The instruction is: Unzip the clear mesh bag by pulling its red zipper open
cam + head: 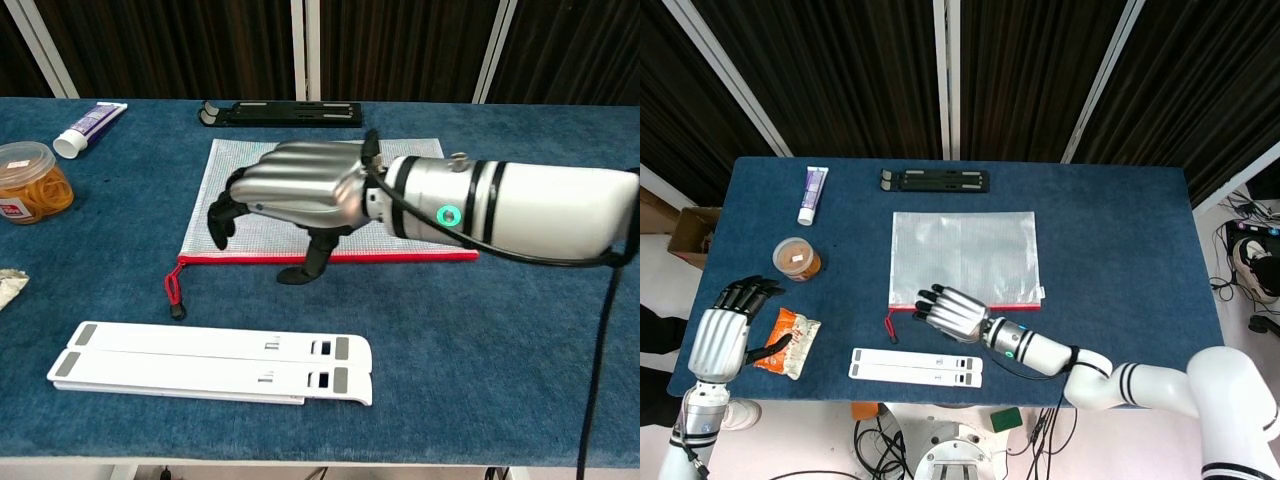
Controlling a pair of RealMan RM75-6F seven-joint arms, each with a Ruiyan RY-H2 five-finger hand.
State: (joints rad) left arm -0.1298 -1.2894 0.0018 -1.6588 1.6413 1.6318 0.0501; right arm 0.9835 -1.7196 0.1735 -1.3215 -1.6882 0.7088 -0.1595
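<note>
- The clear mesh bag (962,256) with its red zipper (400,256) lies flat in the middle of the blue tabletop (1120,240), zipper edge toward the near edge.
- The red zipper pull cord (172,288) trails off the bag's near left corner onto the cloth.
- The right robot hand (290,195) hangs over the near left part of the bag, palm down, fingers (222,215) spread and bent downward, thumb tip at the zipper line; it holds nothing, and whether it touches the bag cannot be told.
- In the head view the right robot hand (948,311) sits just right of the pull cord.
- The left robot hand (725,335) is over the near left corner of the tabletop, fingers apart and empty, beside an orange snack packet (786,341) lying at that corner.
- A white folded stand (215,362) lies along the near edge, in front of the bag.
- A black folded stand (935,181) lies by the far edge, behind the bag.
- A white and purple tube (812,194) lies near the far left corner.
- A clear round tub of orange rubber bands (32,181) stands near the left edge, between the tube and the packet.
</note>
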